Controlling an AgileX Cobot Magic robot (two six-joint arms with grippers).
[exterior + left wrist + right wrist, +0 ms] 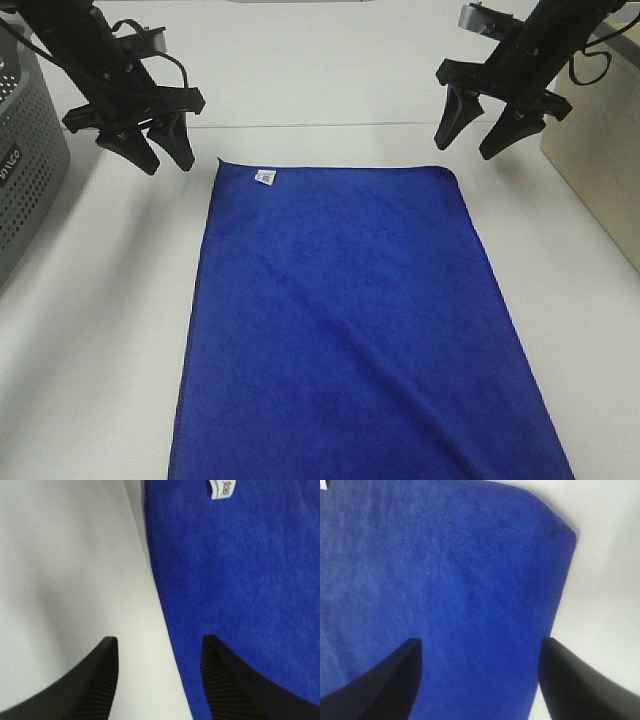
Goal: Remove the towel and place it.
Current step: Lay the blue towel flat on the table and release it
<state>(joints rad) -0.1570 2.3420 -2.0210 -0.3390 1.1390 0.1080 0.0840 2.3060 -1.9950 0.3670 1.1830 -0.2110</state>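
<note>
Spread flat on the white counter point(100, 350): the towel point(360, 330), royal blue, plush, much longer than wide. Near the grey perforated basket point(25, 170) but well apart from it, with a bare strip of counter between. Not yet lifted; a few shallow ripples across the pile, no more.

Hanging between the basket and the towel's tagged corner: the left tool point(168, 160), unclenched, nothing in it. In the left wrist view, one finger over bare counter and the other over the cloth's long edge, straddling the hem, the white tag point(221, 489) just beyond.

Hanging by the short-edge corner farther from the basket: the right tool point(466, 145), likewise spread wide and holding nothing. Rounded corner and stitched hem ahead of its fingers and off to the right in the right wrist view.

Contact between tips and cloth: none; a clear gap at both tools.

Judged as light, limp and soft. No stiffness to lean on; sure to sag and drape from any two held points. Likely clingy on the counter rather than slippery, so pinch, never scrape.

Best taken at the two hemmed corners of the short edge nearest the tools, one corner to each tool. Bite down over the hem for a full grip on the thick pile. Lift both corners level and together, or risk a bunched fold dragging toward the basket side.
</note>
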